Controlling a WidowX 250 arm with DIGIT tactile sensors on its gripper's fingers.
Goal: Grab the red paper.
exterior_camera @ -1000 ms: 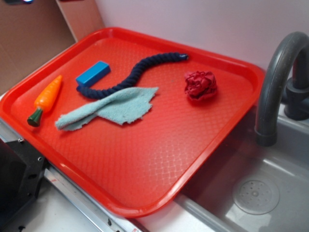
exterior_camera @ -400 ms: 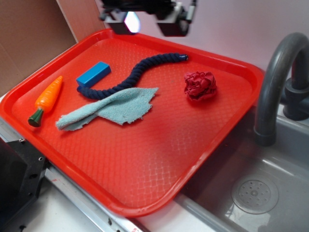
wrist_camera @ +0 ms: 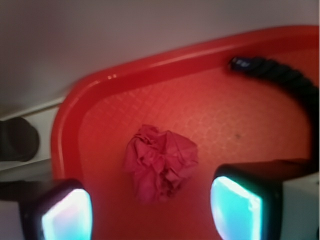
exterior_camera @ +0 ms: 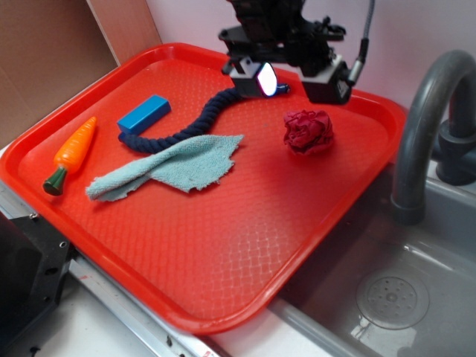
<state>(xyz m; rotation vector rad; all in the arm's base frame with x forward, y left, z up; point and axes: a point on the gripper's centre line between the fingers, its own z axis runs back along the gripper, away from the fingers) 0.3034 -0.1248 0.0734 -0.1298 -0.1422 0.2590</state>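
Hovering above the tray's [exterior_camera: 223,297] far edge, the gripper [exterior_camera: 294,78] holds its jaws apart over the red paper [wrist_camera: 160,162].

The paper ball [exterior_camera: 309,132] is seen lying on the tray [exterior_camera: 223,260], toward its far right corner. The rope [exterior_camera: 201,119] is stretched to its left, with the cloth [exterior_camera: 171,167] in front, the block [exterior_camera: 143,113] and carrot [exterior_camera: 71,152] farther left. The sink [exterior_camera: 394,297] is found right of the tray.
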